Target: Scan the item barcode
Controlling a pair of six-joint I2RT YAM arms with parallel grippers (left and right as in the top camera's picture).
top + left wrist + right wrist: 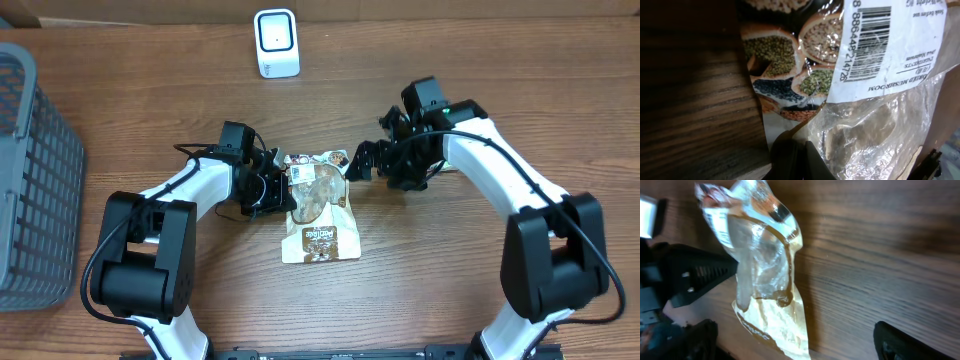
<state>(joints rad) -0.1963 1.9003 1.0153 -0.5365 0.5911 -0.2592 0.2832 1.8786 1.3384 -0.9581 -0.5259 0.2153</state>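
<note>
Overhead: packet (320, 215) lies mid-table, scanner (276, 43) at far edge. Left arm bent in low, left gripper (282, 188) pinched on the packet's far-left edge. Right arm reaches in from the right, right gripper (362, 162) spread wide just beside the packet's top.
Left wrist: barcode (869, 42) on white label, close up.
Right wrist: packet's top end looks raised off table (880, 240); its 2 fingers (910, 340) well apart.

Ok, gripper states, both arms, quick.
Left gripper: shut on the pouch, at its edge.
Right gripper: open, holding nothing.
</note>
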